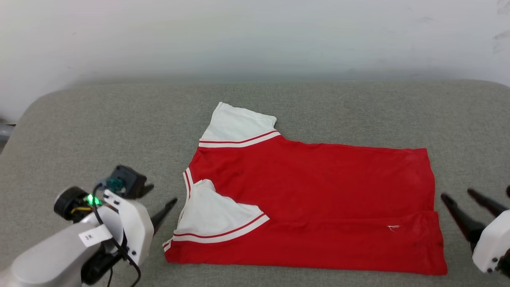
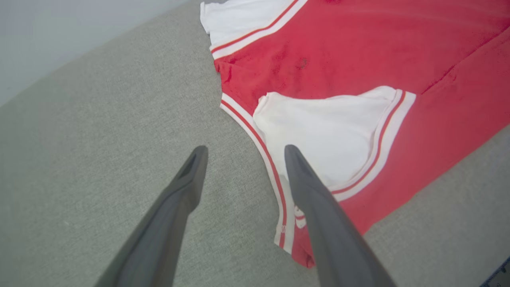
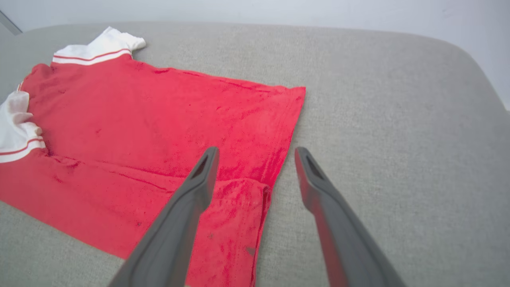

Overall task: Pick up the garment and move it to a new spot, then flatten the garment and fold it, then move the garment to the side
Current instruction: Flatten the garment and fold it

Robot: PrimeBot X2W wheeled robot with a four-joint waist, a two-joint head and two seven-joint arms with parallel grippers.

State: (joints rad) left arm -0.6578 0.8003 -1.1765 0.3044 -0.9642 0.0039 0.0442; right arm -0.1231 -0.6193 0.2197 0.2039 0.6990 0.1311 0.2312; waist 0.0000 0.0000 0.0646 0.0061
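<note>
Garment (image 1: 318,187) lies mid-frame on grey cushion (image 1: 99,119), lower edge folded over. Left gripper (image 2: 246,149) lower left, right gripper (image 1: 457,194) lower right: both spread, empty.

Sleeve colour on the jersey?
Jersey sleeve: white, with a red-striped cuff; best in left wrist view.

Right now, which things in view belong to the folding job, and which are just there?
Job: garment, near sleeve folded in; left gripper, open by the collar end; right gripper, open by the hem.
Just there: grey padded surface; pale wall.
</note>
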